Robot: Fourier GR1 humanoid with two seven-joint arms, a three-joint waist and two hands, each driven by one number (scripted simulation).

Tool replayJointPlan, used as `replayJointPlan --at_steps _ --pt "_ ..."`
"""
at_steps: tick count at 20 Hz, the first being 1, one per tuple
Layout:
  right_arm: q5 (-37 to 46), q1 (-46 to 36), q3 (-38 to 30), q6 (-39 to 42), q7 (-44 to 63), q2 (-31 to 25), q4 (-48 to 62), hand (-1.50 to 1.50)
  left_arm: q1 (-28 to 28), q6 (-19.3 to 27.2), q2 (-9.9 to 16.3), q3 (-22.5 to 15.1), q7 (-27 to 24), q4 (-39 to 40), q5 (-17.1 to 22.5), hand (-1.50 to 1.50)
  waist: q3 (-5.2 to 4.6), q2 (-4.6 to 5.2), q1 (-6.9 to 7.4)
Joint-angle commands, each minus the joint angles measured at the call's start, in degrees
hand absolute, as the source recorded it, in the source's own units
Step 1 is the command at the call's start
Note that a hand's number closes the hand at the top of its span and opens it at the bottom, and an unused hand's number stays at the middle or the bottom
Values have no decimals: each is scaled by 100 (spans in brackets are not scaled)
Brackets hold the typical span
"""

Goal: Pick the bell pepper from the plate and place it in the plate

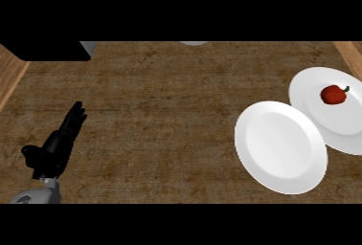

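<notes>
A red bell pepper with a dark stem lies on the white plate at the far right, partly cut off by the view's edge. A second white plate sits beside it, nearer the middle, overlapping the first one's left rim and bare. My left hand rests at the lower left with fingers straight and pointing up, holding nothing, far from both plates. My right hand does not show.
The brown counter top fills the view. A black block sits at the top left corner. Wooden edges run along the far left and the top right. A pale object peeks in at the top edge.
</notes>
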Motion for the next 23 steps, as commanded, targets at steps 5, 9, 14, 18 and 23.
replayJointPlan --at_steps 5,9,14,18,23 --pt "-1162 1278 -904 1514 -1233 -640 342 -150 -81 -50 129 138 138 51 7 0 0 4 -6" --pt "-1332 1964 -1021 2319 -1951 -924 731 -150 9 74 -97 36 -64 69 -77 0 3 7 1" --pt "-1330 2396 -916 2981 -2626 -1246 1266 -150 -119 -25 -45 66 -65 105 -64 0 5 7 18" --pt "-1109 2271 -743 2531 -3198 -1192 1780 -150 -293 21 -111 26 -73 200 -131 0 17 27 65" --pt "-1266 2371 -835 2614 -3404 -1427 2033 -150 -8 -141 -32 73 51 21 -34 0 22 21 83"
